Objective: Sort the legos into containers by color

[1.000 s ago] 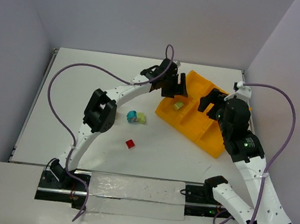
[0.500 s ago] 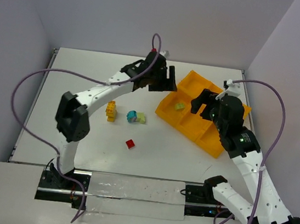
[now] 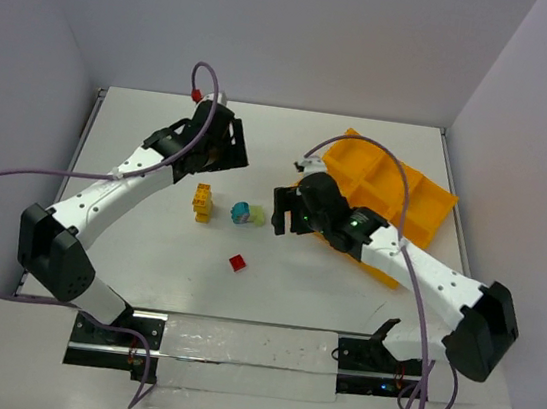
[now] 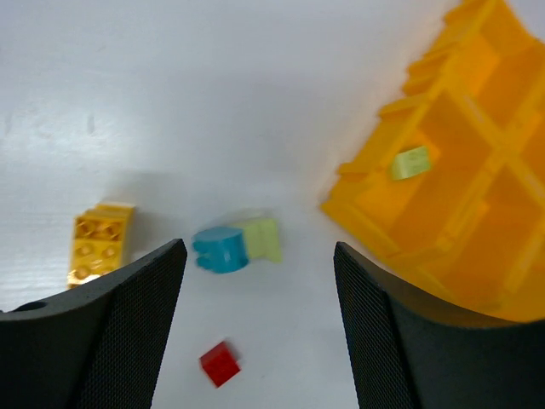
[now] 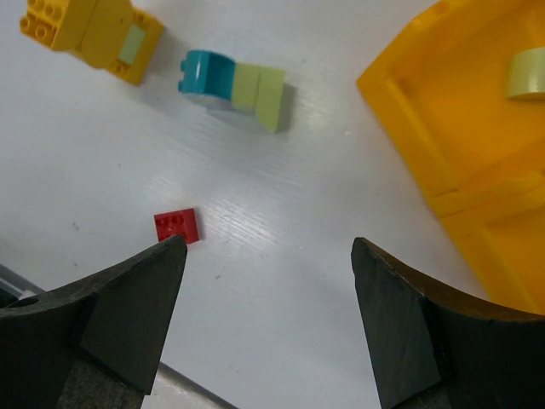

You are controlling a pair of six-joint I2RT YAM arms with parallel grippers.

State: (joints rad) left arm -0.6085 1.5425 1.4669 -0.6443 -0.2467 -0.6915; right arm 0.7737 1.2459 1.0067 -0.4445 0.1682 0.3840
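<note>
On the white table lie a yellow lego stack (image 3: 200, 202) (image 4: 100, 243) (image 5: 89, 30), a teal lego (image 3: 240, 211) (image 4: 220, 249) (image 5: 207, 75) joined to a light green one (image 3: 257, 217) (image 4: 262, 240) (image 5: 258, 89), and a small red lego (image 3: 237, 262) (image 4: 220, 364) (image 5: 178, 226). Another light green lego (image 4: 410, 162) (image 5: 528, 72) rests in a near compartment of the orange tray of containers (image 3: 412, 187) (image 4: 451, 204) (image 5: 443, 119). My left gripper (image 3: 228, 148) (image 4: 258, 281) hovers open behind the yellow stack, holding nothing. My right gripper (image 3: 281, 211) (image 5: 268, 247) is open and empty, just right of the teal-green pair.
Purple cables (image 3: 14, 181) loop off both arms over the left and right of the table. Grey walls close in the back and sides. A clear plastic strip (image 3: 248, 358) covers the near edge between the arm bases.
The left arm has swung away from the tray to the back left, its jaws narrowing slightly. The right arm has come off the tray leftward and down to beside the teal-green pair.
</note>
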